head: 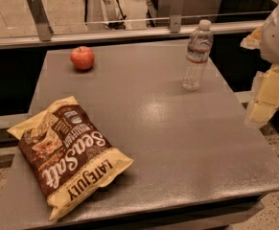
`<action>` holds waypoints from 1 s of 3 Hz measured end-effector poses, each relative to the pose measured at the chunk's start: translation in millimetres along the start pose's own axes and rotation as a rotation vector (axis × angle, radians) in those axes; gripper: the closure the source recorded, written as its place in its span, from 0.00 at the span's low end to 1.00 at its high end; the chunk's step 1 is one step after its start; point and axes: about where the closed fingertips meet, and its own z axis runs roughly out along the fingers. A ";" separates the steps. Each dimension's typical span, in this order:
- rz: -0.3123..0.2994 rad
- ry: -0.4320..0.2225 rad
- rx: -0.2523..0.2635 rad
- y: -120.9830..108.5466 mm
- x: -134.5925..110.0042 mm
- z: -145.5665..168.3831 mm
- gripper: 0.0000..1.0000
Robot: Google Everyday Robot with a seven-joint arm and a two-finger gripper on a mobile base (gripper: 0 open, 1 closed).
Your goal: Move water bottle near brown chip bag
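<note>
The water bottle (197,54), clear and ribbed with a white cap and a pale label band, stands upright at the back right of the grey table (177,128). The brown chip bag (69,155) lies flat at the front left, dark brown with tan-yellow ends and "Sea Salt" script. The two are far apart. My gripper (268,97), pale yellow below a white arm housing, hangs at the right edge of the view, past the table's right side and lower right of the bottle. It touches nothing.
A red apple (82,58) sits at the back left of the table. A glass railing with metal posts (38,16) runs behind the table. The floor drops away in front and to the right.
</note>
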 end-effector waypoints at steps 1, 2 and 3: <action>0.000 0.000 0.000 0.0 0.0 0.0 0.00; 0.005 -0.034 0.027 -11.2 3.8 6.0 0.00; 0.028 -0.123 0.049 -33.1 10.9 19.5 0.00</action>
